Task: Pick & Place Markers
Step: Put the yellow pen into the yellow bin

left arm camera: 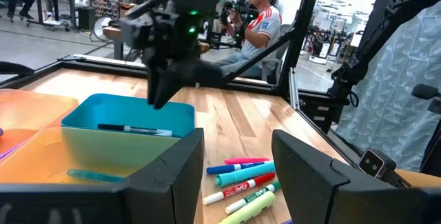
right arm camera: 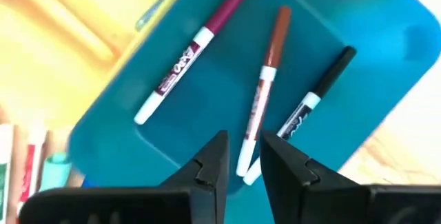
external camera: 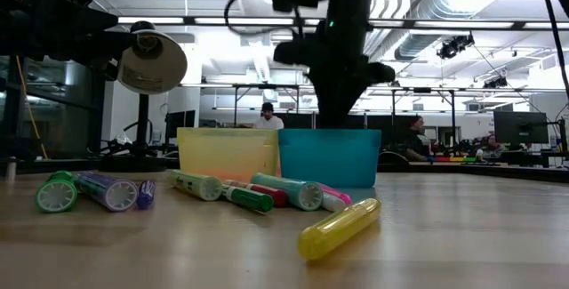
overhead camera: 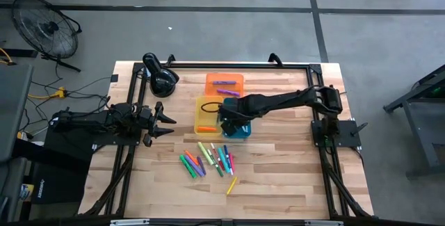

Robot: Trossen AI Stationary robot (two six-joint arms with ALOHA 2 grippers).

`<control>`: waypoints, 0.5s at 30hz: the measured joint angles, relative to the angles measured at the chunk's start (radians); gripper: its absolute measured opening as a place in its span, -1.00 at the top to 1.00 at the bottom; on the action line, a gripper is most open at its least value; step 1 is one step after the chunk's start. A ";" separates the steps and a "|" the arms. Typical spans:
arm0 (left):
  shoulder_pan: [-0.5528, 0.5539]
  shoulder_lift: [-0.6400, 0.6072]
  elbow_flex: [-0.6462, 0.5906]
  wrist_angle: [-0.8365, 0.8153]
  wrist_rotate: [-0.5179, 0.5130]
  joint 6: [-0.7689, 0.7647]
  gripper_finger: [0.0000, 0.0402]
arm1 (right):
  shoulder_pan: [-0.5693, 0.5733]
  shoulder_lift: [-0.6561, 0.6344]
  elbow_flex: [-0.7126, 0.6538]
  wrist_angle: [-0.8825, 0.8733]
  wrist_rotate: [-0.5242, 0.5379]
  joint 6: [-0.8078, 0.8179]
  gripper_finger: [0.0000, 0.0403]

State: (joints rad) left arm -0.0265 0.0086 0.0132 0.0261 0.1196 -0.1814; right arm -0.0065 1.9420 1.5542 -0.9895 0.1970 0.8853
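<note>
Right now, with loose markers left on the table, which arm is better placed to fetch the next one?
Right, probably. The right gripper hangs open and empty over the blue tray, directly beside the loose markers. The left gripper waits open near the table's left edge, farther from them.

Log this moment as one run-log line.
right pincer: open, empty, over blue tray | tray: three markers | left pincer: open, idle, table's left

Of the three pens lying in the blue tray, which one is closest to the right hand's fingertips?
The brown-capped pen, the middle one in the blue tray: its white end runs down between the right hand. The maroon-capped pen and black-capped pen lie on either side of it.
</note>
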 joint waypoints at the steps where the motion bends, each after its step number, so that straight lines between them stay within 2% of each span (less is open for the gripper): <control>1: 0.000 0.000 0.000 0.000 0.000 0.000 0.16 | 0.010 -0.010 0.000 -0.009 0.001 0.001 0.65; 11: 0.000 0.000 0.000 0.000 0.000 0.000 0.16 | 0.178 -0.037 0.000 -0.015 -0.033 -0.021 0.65; 15: 0.000 0.000 0.000 0.000 0.000 0.000 0.16 | 0.243 -0.037 0.000 -0.014 -0.051 -0.127 0.65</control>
State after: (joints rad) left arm -0.0265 0.0088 0.0132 0.0261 0.1194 -0.1815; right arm 0.2369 1.9053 1.5543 -1.0039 0.1459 0.7585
